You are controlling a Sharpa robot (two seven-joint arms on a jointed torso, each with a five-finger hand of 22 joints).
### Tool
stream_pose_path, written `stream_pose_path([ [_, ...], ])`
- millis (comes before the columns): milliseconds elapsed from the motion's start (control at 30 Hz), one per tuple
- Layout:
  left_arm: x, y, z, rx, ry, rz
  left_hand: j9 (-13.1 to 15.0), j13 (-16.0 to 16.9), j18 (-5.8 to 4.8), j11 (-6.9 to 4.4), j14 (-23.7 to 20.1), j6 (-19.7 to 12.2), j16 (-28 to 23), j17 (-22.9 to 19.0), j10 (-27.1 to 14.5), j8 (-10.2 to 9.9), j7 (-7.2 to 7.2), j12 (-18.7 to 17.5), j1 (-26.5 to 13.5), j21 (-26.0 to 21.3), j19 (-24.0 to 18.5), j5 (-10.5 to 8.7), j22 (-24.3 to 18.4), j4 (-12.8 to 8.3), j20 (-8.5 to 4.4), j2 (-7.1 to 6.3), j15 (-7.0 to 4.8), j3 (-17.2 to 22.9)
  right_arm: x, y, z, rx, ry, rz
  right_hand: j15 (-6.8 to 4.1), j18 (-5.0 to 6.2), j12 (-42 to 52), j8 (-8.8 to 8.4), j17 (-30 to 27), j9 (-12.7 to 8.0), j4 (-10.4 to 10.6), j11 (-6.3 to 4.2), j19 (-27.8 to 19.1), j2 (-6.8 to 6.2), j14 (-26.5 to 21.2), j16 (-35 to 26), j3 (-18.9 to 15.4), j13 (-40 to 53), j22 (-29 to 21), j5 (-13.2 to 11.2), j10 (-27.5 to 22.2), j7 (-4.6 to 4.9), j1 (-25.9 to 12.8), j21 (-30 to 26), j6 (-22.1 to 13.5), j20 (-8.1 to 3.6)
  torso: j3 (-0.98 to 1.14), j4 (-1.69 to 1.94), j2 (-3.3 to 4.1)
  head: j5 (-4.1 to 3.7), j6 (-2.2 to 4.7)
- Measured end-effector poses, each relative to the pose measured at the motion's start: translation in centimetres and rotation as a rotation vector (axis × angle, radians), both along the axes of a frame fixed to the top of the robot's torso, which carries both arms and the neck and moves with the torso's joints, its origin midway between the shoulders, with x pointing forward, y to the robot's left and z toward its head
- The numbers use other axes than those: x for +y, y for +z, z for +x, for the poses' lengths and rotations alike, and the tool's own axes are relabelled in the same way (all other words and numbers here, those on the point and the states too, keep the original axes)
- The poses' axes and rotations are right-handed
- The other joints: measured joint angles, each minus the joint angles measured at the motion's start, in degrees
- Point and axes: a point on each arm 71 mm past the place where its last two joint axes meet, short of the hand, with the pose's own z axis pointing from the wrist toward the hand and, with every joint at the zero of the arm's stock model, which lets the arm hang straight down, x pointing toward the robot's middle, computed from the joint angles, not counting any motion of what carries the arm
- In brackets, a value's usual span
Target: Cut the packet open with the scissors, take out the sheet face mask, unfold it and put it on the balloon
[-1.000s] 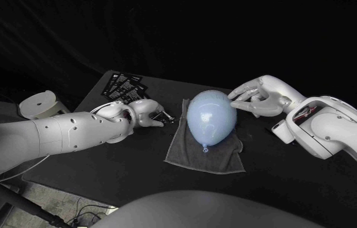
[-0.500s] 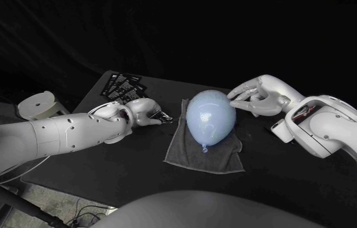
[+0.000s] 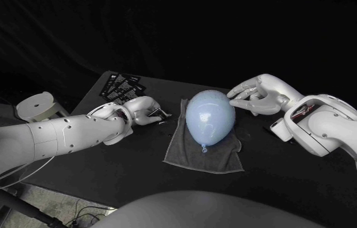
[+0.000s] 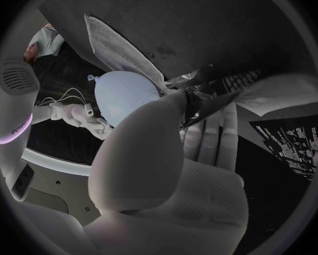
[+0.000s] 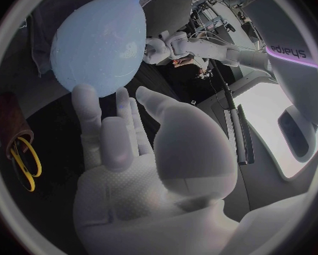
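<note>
A pale blue balloon lies on a grey towel at mid-table, knot toward me. My left hand hovers left of the towel and pinches a dark shiny packet between thumb and fingers; the left wrist view shows the packet sticking out past the fingertips toward the balloon. My right hand is at the balloon's far right side, fingers spread and holding nothing, fingertips at the balloon. Yellow-handled scissors stand in a brown cup beside my right hand.
Several black packets lie fanned at the table's far left corner. A white stool stands off the table's left edge. The brown cup holds the scissors. Bare table surface lies in front of the towel.
My left hand with the packet has drifted slightly toward the far side of the table. The right hand and balloon have stayed put.
</note>
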Motion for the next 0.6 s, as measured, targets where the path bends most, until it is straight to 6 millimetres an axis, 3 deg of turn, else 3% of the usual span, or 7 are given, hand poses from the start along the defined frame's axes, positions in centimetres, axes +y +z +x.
stream_pose_path([
  [100,-0.1,0.5,0.3,-0.011,0.006,-0.026,0.0,0.0,0.00,-0.09,0.2,0.0,-0.2,0.0,0.5,0.2,0.02,-0.3,-0.3,0.0,0.2,0.00,-0.1,-0.1,-0.19,-0.29,0.21,1.0,-0.1,0.0,0.1,-0.002,-0.004,0.000,0.00,-0.01,0.0,0.00,0.0,0.0,0.1,0.00,0.0,0.00,0.0,0.0,0.1,0.0,-0.1,0.0,0.0,-0.01,0.0,0.0,0.0,0.00,0.00,-0.01,0.00,-0.13,0.14],
  [300,-0.4,2.5,1.1,-0.049,0.014,-0.074,0.0,0.0,0.00,-0.21,0.4,0.2,-0.2,0.0,0.6,0.2,0.19,-0.3,-0.1,0.0,0.2,0.00,-0.1,-0.2,-0.19,-0.46,0.00,1.3,-0.2,0.0,0.3,-0.008,-0.015,0.002,0.00,-0.01,0.0,0.00,0.0,0.0,0.1,0.00,0.0,0.00,0.0,0.0,0.1,0.0,-0.1,0.0,0.0,-0.01,0.0,0.0,0.0,0.00,0.01,-0.03,0.01,-0.54,1.35],
  [400,-0.6,3.8,1.6,-0.072,0.011,-0.094,0.0,0.0,-0.01,-0.11,0.4,0.4,-0.2,-0.1,0.9,0.2,0.06,-0.6,-0.3,-0.2,0.2,0.00,-0.1,-0.2,-0.19,-0.84,0.00,1.6,-0.3,0.2,0.4,-0.012,-0.019,0.006,0.00,-0.02,0.0,0.00,0.1,0.1,0.1,-0.21,0.0,0.00,0.0,0.0,0.1,0.1,0.2,0.0,0.2,-0.07,0.0,0.0,0.1,0.00,0.02,-0.02,0.01,-0.83,2.17],
  [600,-1.9,8.6,3.3,-0.154,-0.016,-0.144,0.0,0.0,-0.02,-0.10,0.4,0.4,-0.2,-0.1,0.9,0.1,0.01,-0.6,-0.3,-0.2,0.2,0.00,-0.1,-0.2,-0.20,-0.84,0.00,1.9,-0.3,2.0,1.5,-0.049,-0.035,0.018,0.00,-0.05,0.1,0.65,2.2,0.4,0.3,-0.57,0.3,0.73,0.0,0.9,0.3,0.3,2.4,0.0,1.1,-0.10,0.7,1.7,0.1,-0.28,0.03,-0.03,-0.06,-1.65,4.32],
])
